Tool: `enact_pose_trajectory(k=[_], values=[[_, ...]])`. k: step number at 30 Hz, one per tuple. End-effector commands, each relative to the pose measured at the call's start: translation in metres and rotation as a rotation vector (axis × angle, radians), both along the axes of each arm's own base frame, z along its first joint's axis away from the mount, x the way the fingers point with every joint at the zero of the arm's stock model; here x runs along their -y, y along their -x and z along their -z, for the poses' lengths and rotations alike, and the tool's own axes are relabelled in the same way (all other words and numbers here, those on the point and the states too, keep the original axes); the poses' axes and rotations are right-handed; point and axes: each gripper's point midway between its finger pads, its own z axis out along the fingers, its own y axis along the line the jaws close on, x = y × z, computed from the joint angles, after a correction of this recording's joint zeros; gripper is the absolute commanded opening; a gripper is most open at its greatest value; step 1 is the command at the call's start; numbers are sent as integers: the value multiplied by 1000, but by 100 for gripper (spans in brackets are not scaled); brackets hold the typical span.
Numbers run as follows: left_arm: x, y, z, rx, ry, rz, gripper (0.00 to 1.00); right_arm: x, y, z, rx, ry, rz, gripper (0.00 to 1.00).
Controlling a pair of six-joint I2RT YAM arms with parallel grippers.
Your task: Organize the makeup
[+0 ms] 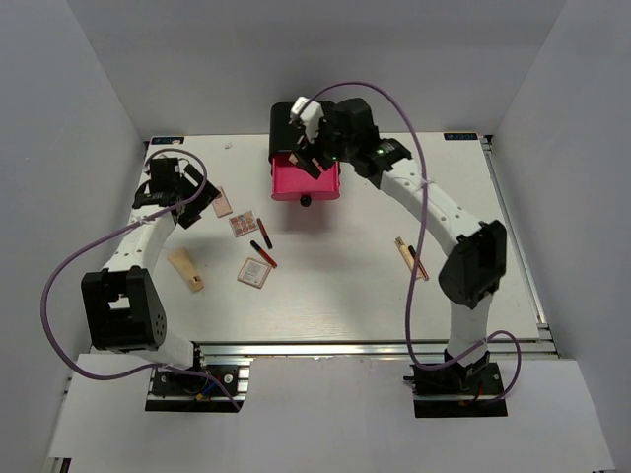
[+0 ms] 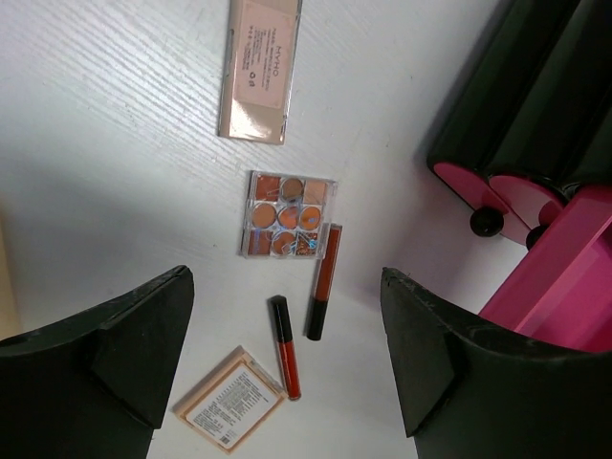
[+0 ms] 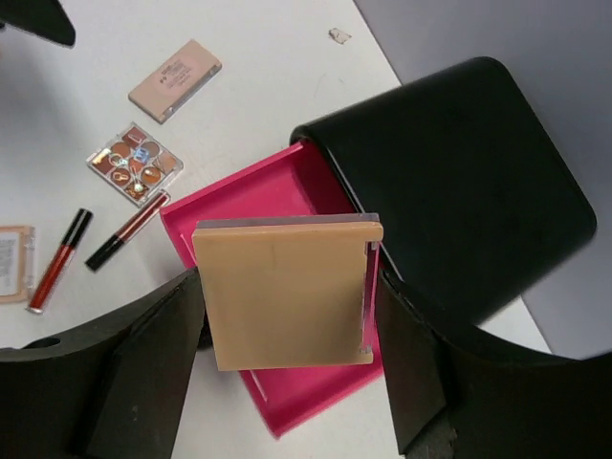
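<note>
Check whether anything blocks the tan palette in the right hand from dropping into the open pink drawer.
Nothing visible does. The right hand holds the tan palette over the pink drawer, which is pulled out of the black box; the part of its floor that shows is bare.

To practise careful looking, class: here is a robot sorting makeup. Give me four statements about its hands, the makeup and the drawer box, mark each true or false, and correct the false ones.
1. The right hand holds a tan square compact over an open pink drawer. True.
2. The left hand grips a lip gloss. False: it is open and holds nothing, and the lip gloss lies on the table.
3. A multi-colour palette lies beside that lip gloss. True.
4. Every drawer of the black box is shut. False: one pink drawer is pulled out.
</note>
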Motion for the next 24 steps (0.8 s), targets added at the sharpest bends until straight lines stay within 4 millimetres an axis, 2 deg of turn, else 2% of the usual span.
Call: enact_pose_trajectory(k=[1,2,7,11,14,15,18,20,23,24], values=[[1,-11,-26,65,-31,55,88,-10,-12,3,116,123,-85,0],[0,-11,-25,63,-40,61,88,-11,-16,13,126,158,-104,0],[-2,-6,-11,31,-63,77,90,-1,-22,36,200,298,-148,0],[0,-7,-2,12,-57,93,92,4,-31,48,230,367,-148,3],[2,-12,3,7,-52,106,93,2,-34,59,226,393,-162,15],[2,-13,5,4,-51,108,93,3,-34,64,224,408,-173,25],[3,-20,10,-8,-54,126,94,2,-35,78,214,431,-193,39],[2,-23,12,-15,-62,133,94,2,-35,88,199,449,-200,44],[0,-29,15,-21,-71,139,95,4,-37,95,191,465,-199,58],[1,-32,18,-27,-70,144,95,3,-37,96,192,465,-199,67]])
